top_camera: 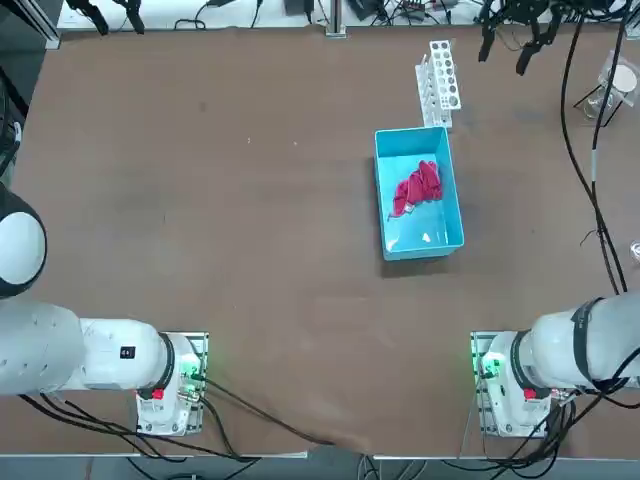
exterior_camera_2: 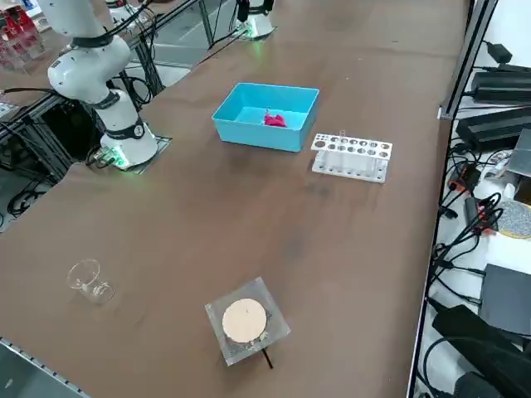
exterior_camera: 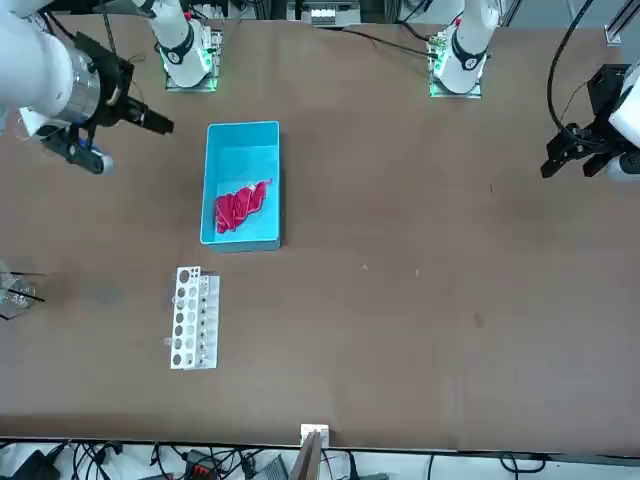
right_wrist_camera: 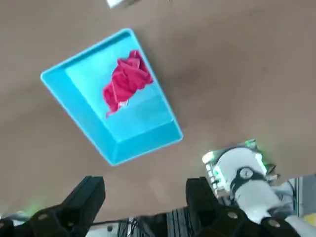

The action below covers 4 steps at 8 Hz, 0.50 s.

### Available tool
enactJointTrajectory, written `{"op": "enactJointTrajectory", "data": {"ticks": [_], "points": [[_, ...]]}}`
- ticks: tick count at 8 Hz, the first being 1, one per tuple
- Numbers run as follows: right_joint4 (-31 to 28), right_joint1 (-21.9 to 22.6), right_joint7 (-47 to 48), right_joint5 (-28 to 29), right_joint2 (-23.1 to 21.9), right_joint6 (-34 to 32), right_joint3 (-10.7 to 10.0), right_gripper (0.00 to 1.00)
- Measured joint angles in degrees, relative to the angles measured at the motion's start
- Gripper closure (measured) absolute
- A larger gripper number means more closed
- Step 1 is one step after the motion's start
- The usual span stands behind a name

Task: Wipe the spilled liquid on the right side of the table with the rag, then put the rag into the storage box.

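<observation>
Nearest your wrist camera: the right gripper (right_wrist_camera: 143, 207), fingers (right_wrist_camera: 84, 197) spread apart, holding nothing, raised clear above the table (top_camera: 220, 250). Next you find the storage box (top_camera: 385, 215), light blue, sitting right of the table's centre in the top view. You see the rag (top_camera: 417, 187) lying crumpled inside it, magenta-red, toward the box's 12 o'clock half. At 12 o'clock from the box, just beside it, you have a white rack (top_camera: 442, 75) with round holes.
</observation>
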Motion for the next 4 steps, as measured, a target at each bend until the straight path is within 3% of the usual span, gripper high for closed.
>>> {"op": "enactJointTrajectory", "data": {"ticks": [4], "points": [[-0.1,-4.9,-20.5,-8.4,0.6,8.4,-3.5,0.00]]}}
